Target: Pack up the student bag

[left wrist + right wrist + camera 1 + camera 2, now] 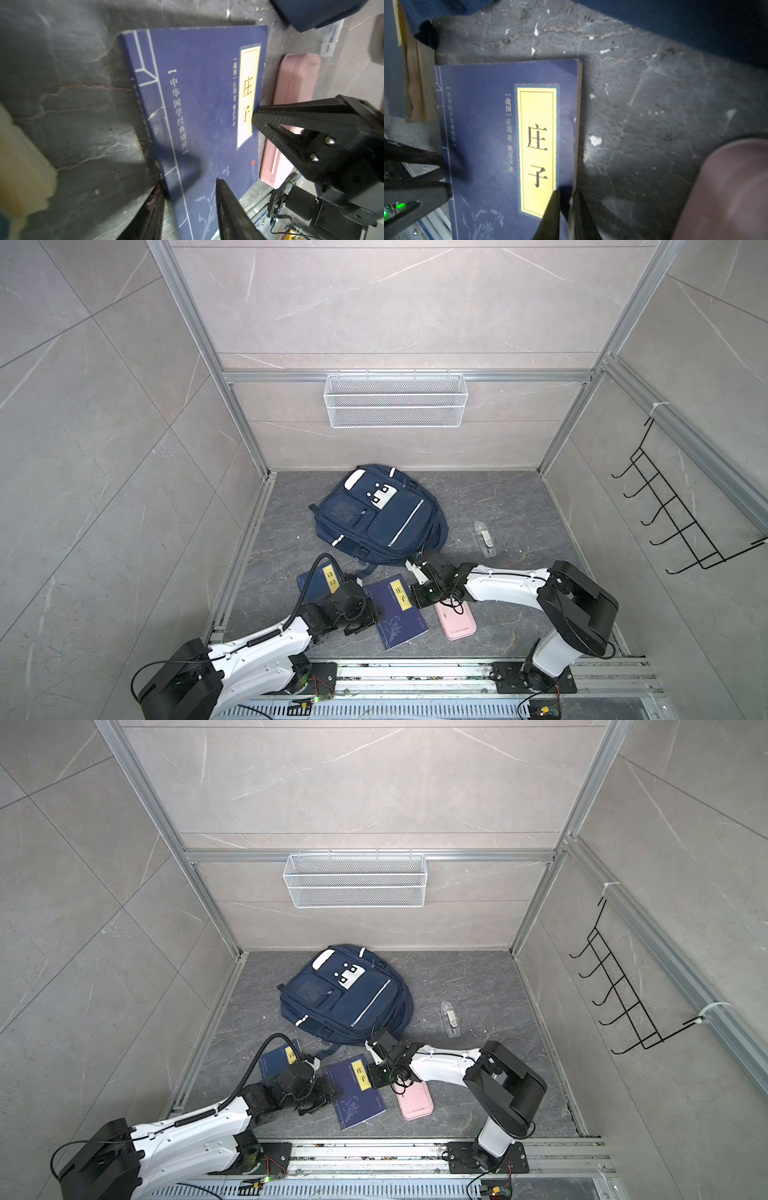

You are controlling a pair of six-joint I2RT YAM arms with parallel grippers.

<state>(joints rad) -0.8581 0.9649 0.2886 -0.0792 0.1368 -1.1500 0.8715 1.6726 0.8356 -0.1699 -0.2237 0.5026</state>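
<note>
Student bag [382,518]: lies flat, pockets up, toward the back wall, behind the blue book [395,620].
Left gripper [188,184]: I see its jaws half-wide, straddling the book's spine edge.
Right gripper [566,192]: jaws narrow at the book's opposite edge; I cannot tell whether they pinch it.
Pink case [457,624]: just beside the book.
</note>
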